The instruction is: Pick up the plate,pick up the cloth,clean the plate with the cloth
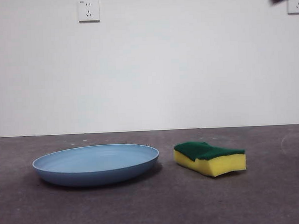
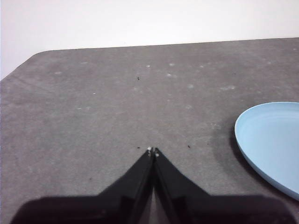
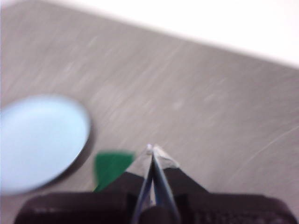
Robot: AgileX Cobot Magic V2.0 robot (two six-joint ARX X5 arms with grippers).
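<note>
Right, nothing is gripped yet: the light-blue plate (image 1: 96, 164) lies flat on the table, the sponge (image 1: 210, 158) just beside it, apart. Your left gripper (image 2: 153, 151) hangs over bare table near the plate, jaws pressed together; spread them, then take the rim low. Your right gripper (image 3: 151, 149), jaws likewise together, hovers by the sponge, view blurred. Grey speckled tabletop (image 1: 154, 211), plain white wall (image 1: 177, 66) with a socket (image 1: 88, 10).

The left gripper (image 2: 153, 151) has 2 matte black jaws, broad at the base and tapering to narrow tips, each tip carrying a small pale, screw-like dot. The right gripper (image 3: 152, 149) is also black with 2 tapered jaws, blurred, their tips and inner edges showing pale grey.
</note>
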